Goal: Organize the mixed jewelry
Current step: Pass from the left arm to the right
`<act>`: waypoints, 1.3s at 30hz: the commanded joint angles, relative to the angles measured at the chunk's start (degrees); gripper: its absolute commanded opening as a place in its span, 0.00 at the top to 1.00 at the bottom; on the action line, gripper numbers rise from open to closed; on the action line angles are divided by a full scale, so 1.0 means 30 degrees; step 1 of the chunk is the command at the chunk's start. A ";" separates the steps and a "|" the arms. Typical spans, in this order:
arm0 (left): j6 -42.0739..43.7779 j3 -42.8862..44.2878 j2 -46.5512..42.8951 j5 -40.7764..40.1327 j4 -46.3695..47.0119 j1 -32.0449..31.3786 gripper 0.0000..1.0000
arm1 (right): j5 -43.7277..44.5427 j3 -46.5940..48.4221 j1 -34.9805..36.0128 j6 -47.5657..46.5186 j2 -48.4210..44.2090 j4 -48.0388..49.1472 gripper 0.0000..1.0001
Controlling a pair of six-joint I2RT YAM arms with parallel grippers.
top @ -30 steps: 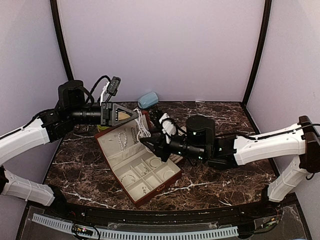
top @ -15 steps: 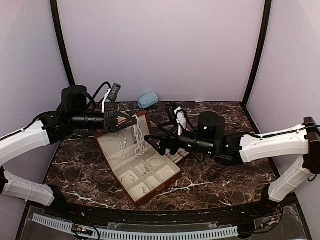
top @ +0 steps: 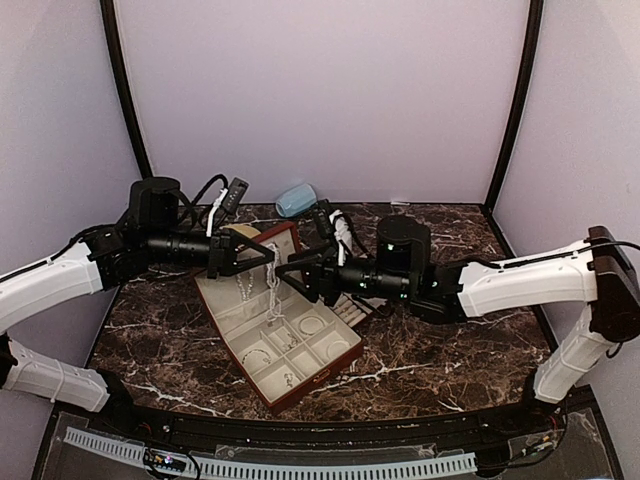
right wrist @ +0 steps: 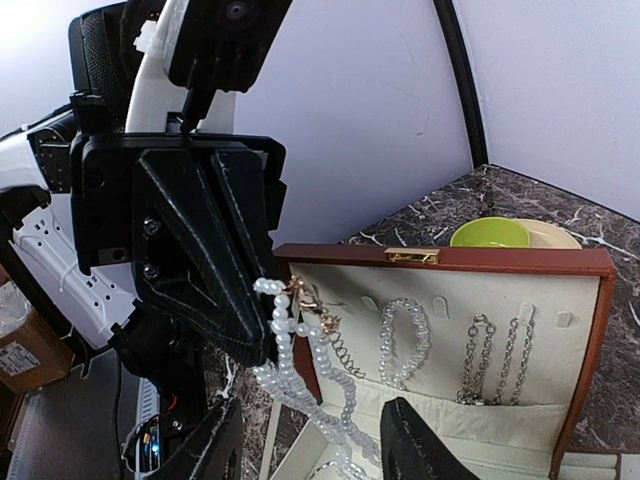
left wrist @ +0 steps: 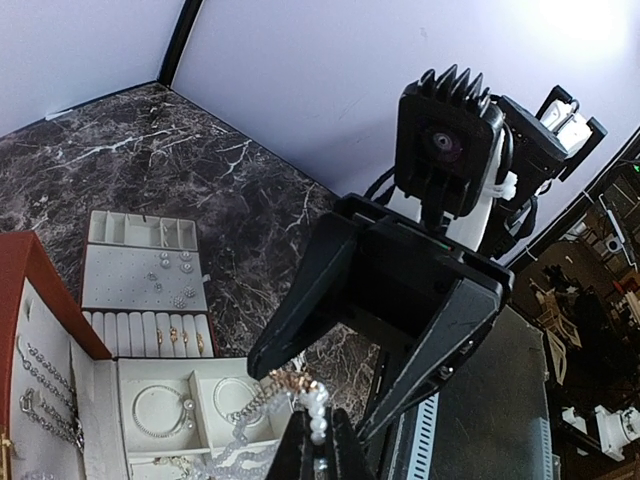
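Glossy pearl-like bead strand (right wrist: 280, 315), polished marble-look table (top: 450, 340), matt cream-lined case (top: 228, 314)

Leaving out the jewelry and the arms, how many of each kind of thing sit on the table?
Jewelry case: 1
Loose tray insert: 1
Dishes: 2 (yellow-green dish, cream dish)
Pale blue object: 1
Total: 5

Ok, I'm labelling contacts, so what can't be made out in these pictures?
- Lower end of the white pearl bead strand: right wrist view, cut off by the bottom edge; too small in top view.
- Tips of the left gripper: left wrist view, cut off by the bottom edge.
- Small jewelry pieces in the reddish-brown cream-lined case: top view, too small.
- Yellow-green bowl: right wrist view, partly behind the case lid.
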 commanded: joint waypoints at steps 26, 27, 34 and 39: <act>0.1398 -0.0246 -0.0684 -0.0040 -0.1218 -0.0078 1.00 | -0.2319 0.1493 -0.0729 -0.0143 0.1607 0.2119 0.99; 0.1491 -0.0288 -0.0773 -0.0379 -0.1324 -0.0089 1.00 | -0.2139 0.1515 -0.0750 -0.0143 0.1617 0.2045 1.00; 0.1715 -0.0422 -0.1206 -0.3190 -0.2450 -0.0088 1.00 | -0.0307 0.2963 -0.0804 -0.0351 0.2482 -0.0491 1.00; 0.1459 -0.0316 -0.1133 -0.5720 -0.3516 -0.0100 1.00 | 0.1276 0.5087 -0.0792 -0.0468 0.3907 -0.2999 1.00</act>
